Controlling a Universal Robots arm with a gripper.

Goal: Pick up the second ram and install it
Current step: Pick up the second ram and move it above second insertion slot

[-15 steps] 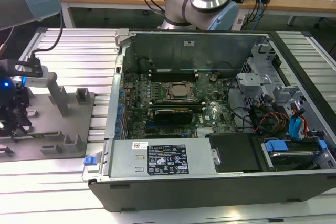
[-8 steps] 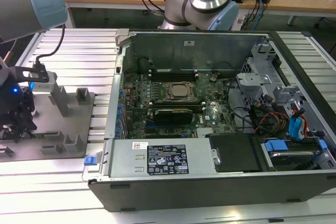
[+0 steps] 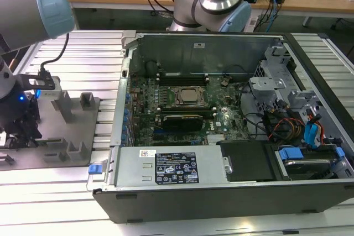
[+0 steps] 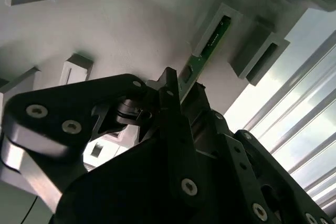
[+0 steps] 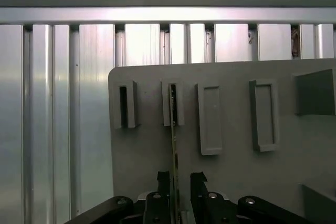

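One pincer straddles the second ram, jaws apart.

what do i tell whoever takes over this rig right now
Gripper: open, fingers astride the second ram, a gap showing on one side.
Second ram: on edge, far end in a slotted post of the grey fixture plate, at the exterior view's left of the open computer case.
Done: gripper lined up on it.
Left: not gripped, lifted or installed.
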